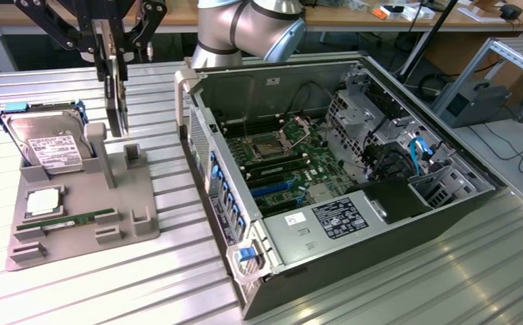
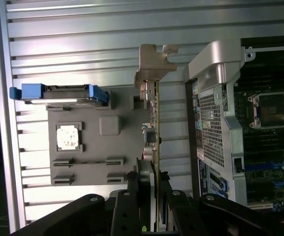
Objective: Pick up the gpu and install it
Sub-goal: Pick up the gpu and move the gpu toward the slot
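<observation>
The black linkage gripper (image 1: 115, 51) is clenched on the gpu (image 1: 115, 101), a thin flat card (silver bracket at one end). It hangs edge-on over the grey moulded holder (image 1: 126, 196), with bare ribbed table (image 1: 80, 291) between it and the open steel case (image 1: 279, 81) to the exterior view's right.

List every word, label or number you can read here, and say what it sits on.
No text can be read.
White label on the silver hard drive: print too small.
Black label on the grey metal cover inside the open computer case: too small.
White sticker beside it: too small.
</observation>
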Motion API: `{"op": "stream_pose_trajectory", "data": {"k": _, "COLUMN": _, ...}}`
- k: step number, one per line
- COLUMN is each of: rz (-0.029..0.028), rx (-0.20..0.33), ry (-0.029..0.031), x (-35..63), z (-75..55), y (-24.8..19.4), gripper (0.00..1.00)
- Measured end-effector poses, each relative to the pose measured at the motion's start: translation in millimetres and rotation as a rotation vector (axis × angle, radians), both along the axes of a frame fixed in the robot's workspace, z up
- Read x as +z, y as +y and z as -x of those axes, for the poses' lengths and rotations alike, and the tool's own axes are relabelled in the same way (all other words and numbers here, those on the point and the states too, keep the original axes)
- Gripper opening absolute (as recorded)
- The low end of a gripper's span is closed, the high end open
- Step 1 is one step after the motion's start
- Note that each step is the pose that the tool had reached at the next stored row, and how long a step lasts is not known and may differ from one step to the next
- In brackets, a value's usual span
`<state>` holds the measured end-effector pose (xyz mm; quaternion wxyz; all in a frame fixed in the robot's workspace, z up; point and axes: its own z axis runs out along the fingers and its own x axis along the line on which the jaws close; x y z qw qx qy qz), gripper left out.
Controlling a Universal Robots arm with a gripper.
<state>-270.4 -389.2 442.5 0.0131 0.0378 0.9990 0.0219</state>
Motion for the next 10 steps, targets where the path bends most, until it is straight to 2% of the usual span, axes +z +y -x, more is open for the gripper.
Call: {"op": "stream_pose_trajectory", "data": {"k": 10, "rz": 0.0002, "rx": 0.0, "ry": 0.0004, "x": 1.9, "z": -1.2, "y": 0.0, "gripper": 0.27}}
